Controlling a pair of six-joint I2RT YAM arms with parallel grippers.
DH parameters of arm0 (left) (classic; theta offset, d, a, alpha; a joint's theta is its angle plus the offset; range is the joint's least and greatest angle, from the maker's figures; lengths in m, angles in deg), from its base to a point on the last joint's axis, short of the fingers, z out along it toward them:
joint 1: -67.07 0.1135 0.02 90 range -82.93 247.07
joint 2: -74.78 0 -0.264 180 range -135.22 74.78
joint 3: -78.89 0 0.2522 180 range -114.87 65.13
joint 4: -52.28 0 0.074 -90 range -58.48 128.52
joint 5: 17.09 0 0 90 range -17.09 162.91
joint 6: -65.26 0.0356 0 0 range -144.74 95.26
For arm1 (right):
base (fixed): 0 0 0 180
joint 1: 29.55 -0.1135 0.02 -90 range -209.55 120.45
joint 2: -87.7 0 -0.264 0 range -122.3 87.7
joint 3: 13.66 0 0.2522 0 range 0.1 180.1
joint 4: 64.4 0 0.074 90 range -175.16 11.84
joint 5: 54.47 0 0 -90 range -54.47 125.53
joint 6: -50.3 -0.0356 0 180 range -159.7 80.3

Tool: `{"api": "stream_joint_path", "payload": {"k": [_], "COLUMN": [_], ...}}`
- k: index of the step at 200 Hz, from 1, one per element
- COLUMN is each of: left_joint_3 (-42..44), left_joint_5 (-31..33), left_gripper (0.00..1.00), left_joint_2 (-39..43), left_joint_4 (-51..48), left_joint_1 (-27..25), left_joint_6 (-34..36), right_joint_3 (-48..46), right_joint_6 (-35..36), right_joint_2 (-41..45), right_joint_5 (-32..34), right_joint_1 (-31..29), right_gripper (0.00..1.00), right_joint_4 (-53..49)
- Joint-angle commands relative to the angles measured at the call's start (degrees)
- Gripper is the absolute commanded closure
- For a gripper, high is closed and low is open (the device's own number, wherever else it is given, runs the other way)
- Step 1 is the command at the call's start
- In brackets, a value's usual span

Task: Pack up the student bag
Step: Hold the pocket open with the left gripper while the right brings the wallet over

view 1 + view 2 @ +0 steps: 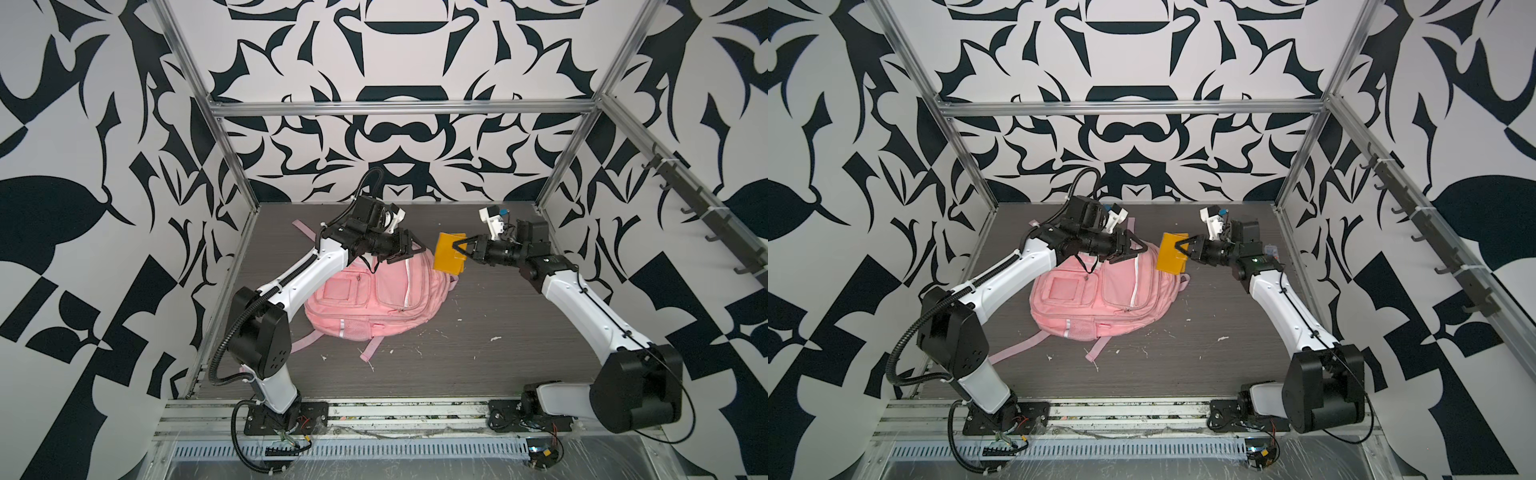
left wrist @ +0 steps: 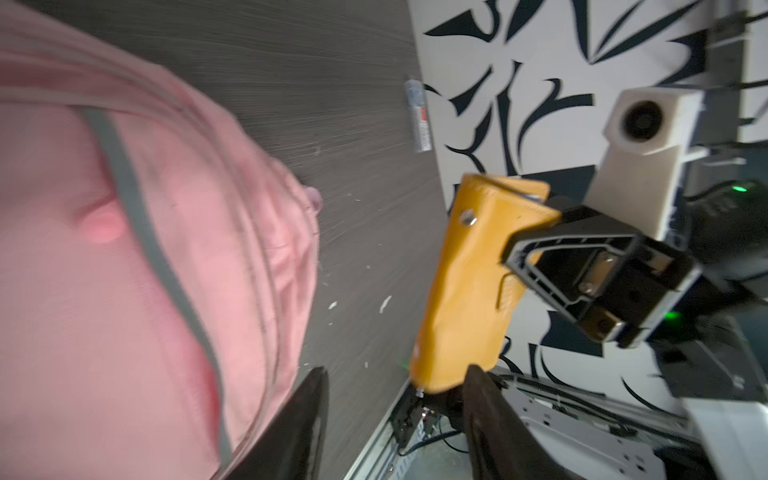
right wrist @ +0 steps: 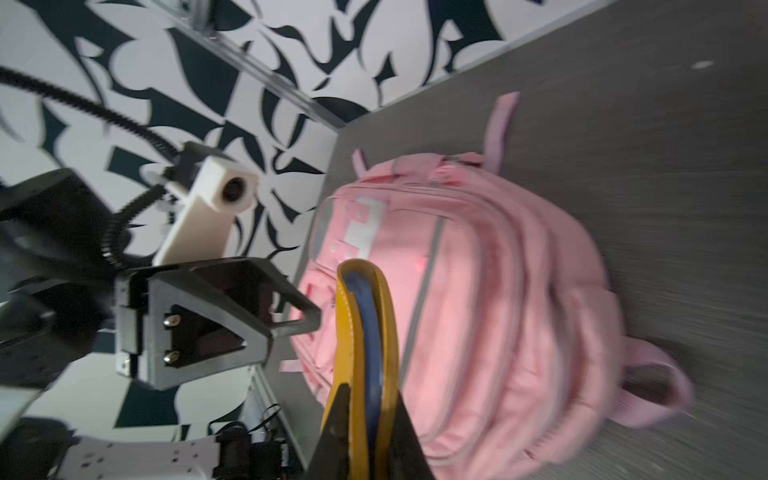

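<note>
Nearest my right wrist camera are the black fingers point(image 3: 405, 440) of my right gripper point(image 3: 370, 395), pressed against the two flat sides of a yellow pouch point(image 3: 343, 345). I see the pouch edge-on, with something blue tucked between its walls, so this gripper is closed on it and carrying it. In a top view the pouch hangs clear of the worktop point(image 1: 519, 353), over the student bag's 1 o'clock corner. At the pouch's 9 o'clock my left gripper point(image 1: 409, 253) has its jaws apart and holds nothing; it is just beside the pouch, and I cannot tell whether a fingertip brushes it. Further out, at about 8 o'clock from the pouch, the student bag point(image 1: 374, 299) lies front-up on the worktop, left of centre. Its straps trail toward 6 and 7 o'clock. I see no pocket gaping, and blur keeps me from telling whether any zip is undone. A small pale tube point(image 2: 417, 116) lies on the worktop at the foot of the wall, too blurred to name. As I judge it, the packing is at an early stage: the pouch is lifted but not yet inside. What is left is to find or open a compartment, slide the pouch in, and perhaps fetch the tube.
</note>
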Motion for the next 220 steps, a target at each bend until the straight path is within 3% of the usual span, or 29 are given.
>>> {"api": "stream_joint_path", "payload": {"k": [1,30,70,134,167,220], "left_joint_3": [-0.7,-0.9,-0.6,-0.9,-0.7,1.2], "left_joint_5": [9.5,12.5,10.9,9.3,8.3,7.3], "left_gripper": [0.45,0.46,0.52,0.76,0.98,0.95], "left_joint_2": [-2.8,-6.5,-11.7,-17.5,-17.0,-13.7], "left_joint_4": [-10.6,-9.2,-3.0,-0.1,0.4,0.4], "left_joint_1": [0.1,-1.3,-2.5,-4.3,-4.3,-5.3], "left_joint_6": [2.9,3.0,0.4,-1.3,-0.2,-0.2], "right_joint_3": [5.8,6.3,4.5,2.1,1.2,0.4], "right_joint_6": [8.7,8.4,6.9,7.2,7.3,6.5], "right_joint_2": [0.7,0.0,1.3,3.8,4.4,4.6], "right_joint_5": [10.3,14.5,15.8,15.8,15.9,16.2], "right_joint_1": [0.5,0.5,0.5,0.5,0.5,0.5], "right_gripper": [1.0,1.0,1.0,1.0,1.0,1.0], "right_joint_4": [-11.1,-12.8,-12.5,-13.4,-13.8,-13.1]}}
